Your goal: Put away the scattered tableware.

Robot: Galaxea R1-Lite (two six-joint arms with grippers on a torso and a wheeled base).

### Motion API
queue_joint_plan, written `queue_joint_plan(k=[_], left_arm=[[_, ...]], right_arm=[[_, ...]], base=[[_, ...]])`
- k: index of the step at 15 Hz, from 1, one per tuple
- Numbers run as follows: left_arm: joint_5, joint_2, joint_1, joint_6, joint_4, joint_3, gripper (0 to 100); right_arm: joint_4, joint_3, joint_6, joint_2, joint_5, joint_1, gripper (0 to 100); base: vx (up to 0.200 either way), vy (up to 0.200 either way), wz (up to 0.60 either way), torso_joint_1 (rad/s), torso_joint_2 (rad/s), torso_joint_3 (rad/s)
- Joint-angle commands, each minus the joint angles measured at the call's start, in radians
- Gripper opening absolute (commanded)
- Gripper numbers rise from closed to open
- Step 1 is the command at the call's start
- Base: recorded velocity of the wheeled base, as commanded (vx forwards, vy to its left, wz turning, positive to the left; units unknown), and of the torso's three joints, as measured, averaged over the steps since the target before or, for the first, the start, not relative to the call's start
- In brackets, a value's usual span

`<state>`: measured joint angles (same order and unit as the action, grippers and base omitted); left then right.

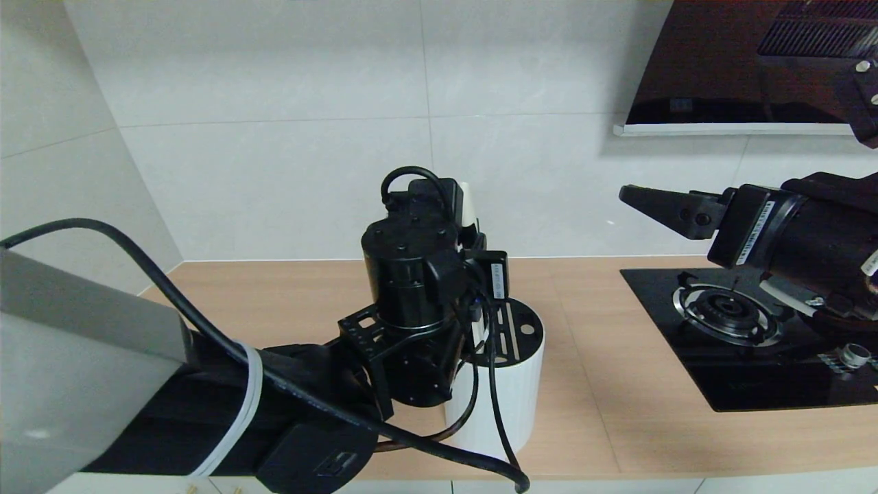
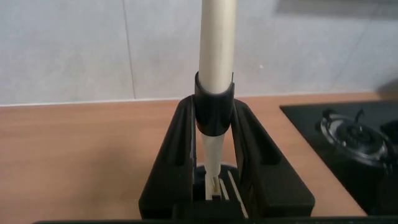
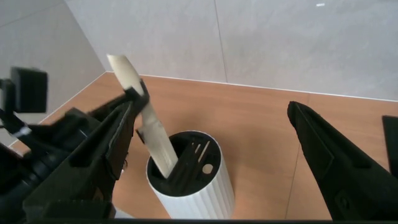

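I think this job is near its end. My left jaws (image 2: pixel 214 124) are clenched on the black ring of a long cream utensil (image 2: pixel 217 43). I can't tell what kind of utensil it is. It stands almost straight up, a bit tilted, and its low end is already down in a slot of the white holder (image 3: pixel 199 186). It is not all the way in, so what's left, I think, is to push it down and let go.

The holder is a round white tub with a black top full of slots. It stands on the wooden surface (image 1: pixel 274 295), near the front edge. The cream utensil is the one thing I can see inside it. The other slots I can see look bare.

My right jaws (image 3: pixel 214 106) are spread wide and hold nothing. They hang in the air over the black stove (image 1: pixel 727 315), well apart from the holder. I see no other tableware lying on the surface.
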<state>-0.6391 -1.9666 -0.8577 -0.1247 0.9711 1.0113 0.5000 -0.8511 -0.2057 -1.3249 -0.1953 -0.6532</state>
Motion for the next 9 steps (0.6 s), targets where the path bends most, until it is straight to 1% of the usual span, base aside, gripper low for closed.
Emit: queue_joint_plan(k=[1, 9], left_arm=[[-0.001, -0.014, -0.001, -0.001, -0.002, -0.008, 0], [-0.002, -0.081, -0.017, 0.0, -0.003, -0.056, 0]], right_arm=[[0.0, 0.0, 0.0, -0.002, 0.001, 0.0, 100], [-0.001, 0.0, 0.0, -0.004, 0.001, 0.0, 100]], base=[[0.0, 0.0, 0.0, 0.0, 0.0, 0.0], [0.0, 0.0, 0.0, 0.0, 0.0, 0.0]])
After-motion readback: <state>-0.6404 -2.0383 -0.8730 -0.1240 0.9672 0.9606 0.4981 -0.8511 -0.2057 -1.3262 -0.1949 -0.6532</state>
